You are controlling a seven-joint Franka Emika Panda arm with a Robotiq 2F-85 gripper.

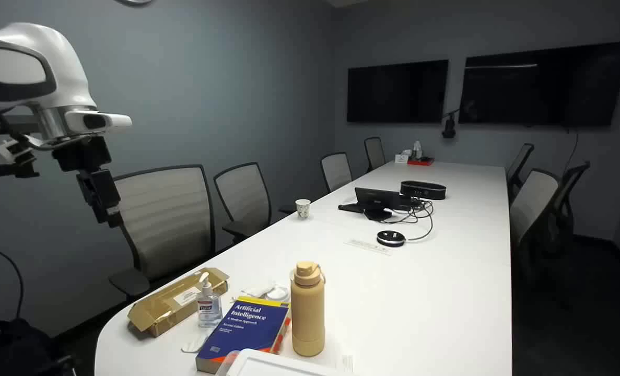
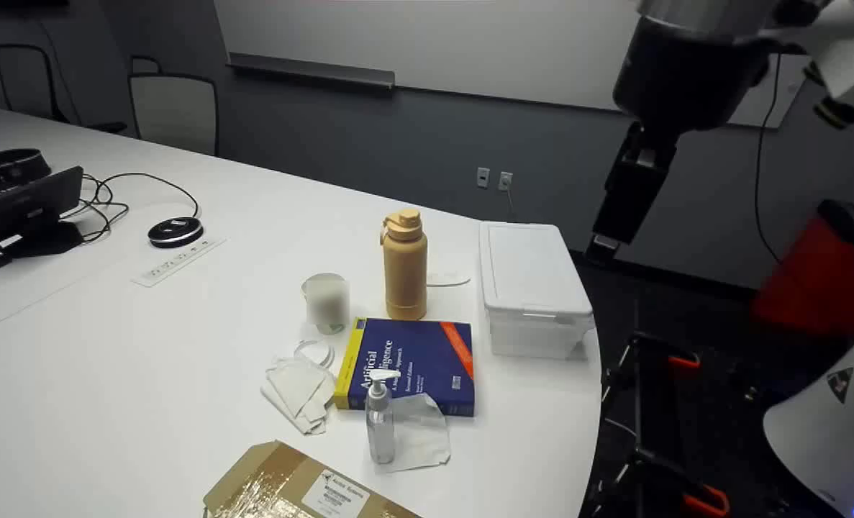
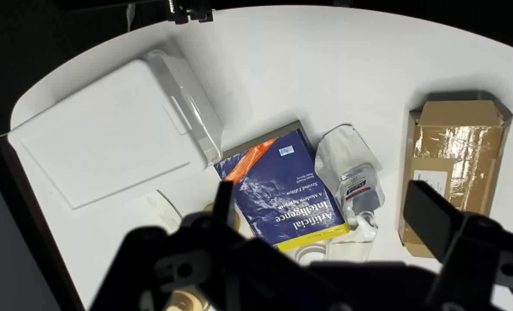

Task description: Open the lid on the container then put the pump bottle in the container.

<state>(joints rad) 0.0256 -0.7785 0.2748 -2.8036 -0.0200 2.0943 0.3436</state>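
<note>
- Tool [image 3: 323, 203]: wide. Fingers [image 3: 431, 220] well apart in the wrist view; book [image 2: 416, 367] shows in the gap, further down.
- Tool is up in the air; in an exterior view it appears right of the container [image 2: 534, 338] and higher, apart from it.
- Container: see-through walls, sits on the bench [image 2: 182, 388] at right in an exterior view, close to the bench edge. White lid [image 2: 531, 262] still on.
- Pump bottle [image 2: 380, 428]: clear, upright, pump on top, outside the container. Stands between the book and the cardboard box [image 3: 459, 160] in both exterior views.
- White sheet [image 2: 423, 435] just right of the pump bottle in an exterior view; can't tell if the base is on it.
- Book: lying flat, blue cover up, just left of the container there.
- Tan bottle [image 2: 406, 270]: upright, far side of the book, left of the container.
- Napkins [image 2: 297, 392]: folded, left of the book.
- Cardboard box: near side, label on it, partly out of frame in an exterior view.
- Far left: black puck [image 2: 175, 234] with a cable, dark screen [image 2: 27, 201] near it.
</note>
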